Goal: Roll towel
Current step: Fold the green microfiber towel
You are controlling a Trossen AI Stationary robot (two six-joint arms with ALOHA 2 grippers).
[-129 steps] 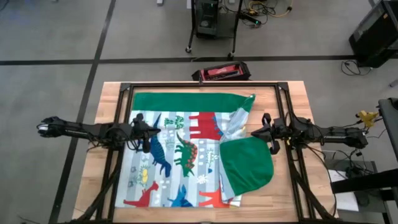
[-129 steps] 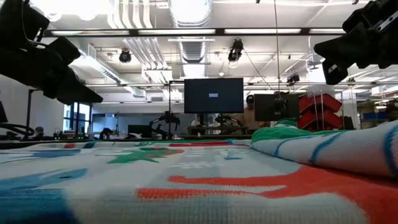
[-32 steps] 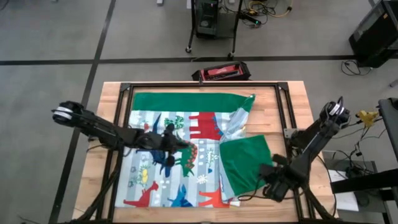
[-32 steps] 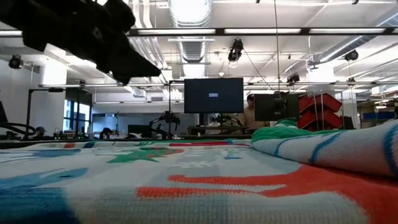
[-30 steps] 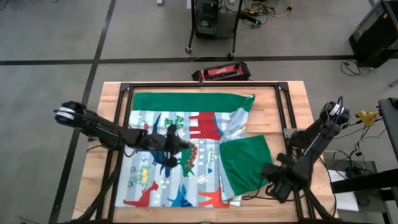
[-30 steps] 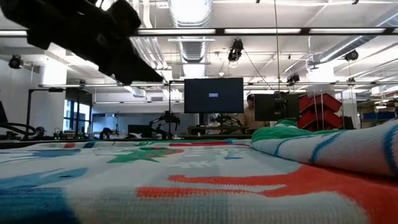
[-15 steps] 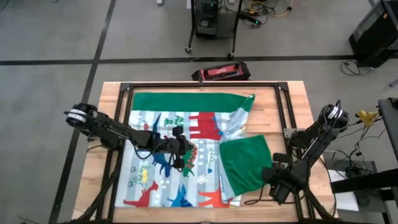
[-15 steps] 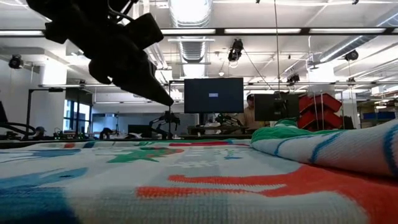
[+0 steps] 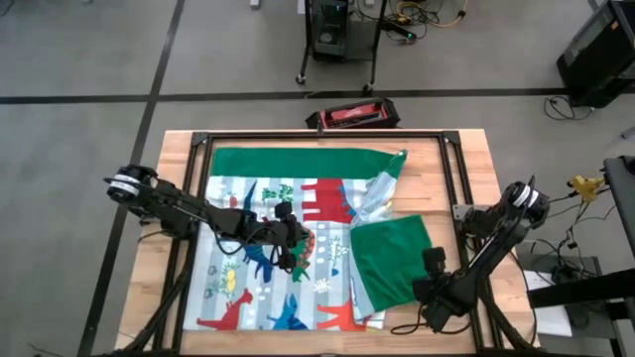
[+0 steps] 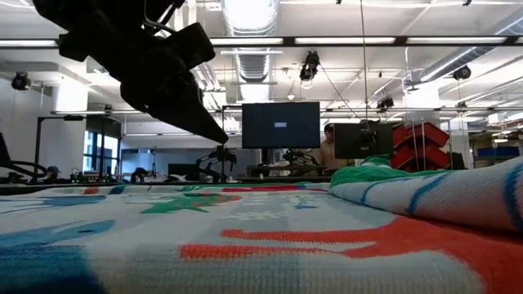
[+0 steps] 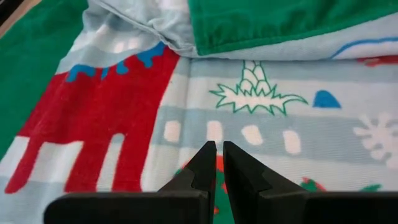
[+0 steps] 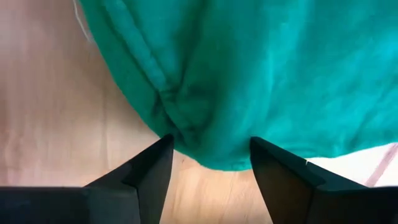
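Note:
The towel (image 9: 278,258) lies spread on the table, dinosaur print up. Its right part is folded over as a green flap (image 9: 392,260), which rests on the printed side. My left gripper (image 9: 301,250) is shut and hangs over the towel's middle, slanting down; in the low view my left gripper (image 10: 222,136) is clear of the cloth. My right gripper (image 9: 424,294) is open and points down at the flap's near right corner (image 12: 211,158), one finger on either side of it. My right gripper comes from above with its two fingers (image 12: 155,162) astride the green flap's near right corner, which lies flat on the wood. Whether the fingers touch the cloth, I cannot tell.
A black metal frame (image 9: 451,169) runs around the towel on the wooden table (image 9: 476,188). A red and black object (image 9: 352,116) lies at the far edge. Bare wood shows to the right of the flap (image 12: 50,124).
My left gripper has gone a little toward the table's right, over the towel's middle, and tipped further down. My right gripper has sunk toward the green flap's near corner and rolled about its own axis. The flap's rounded right side has drawn in and grown squarer; the rest of the towel has not moved.

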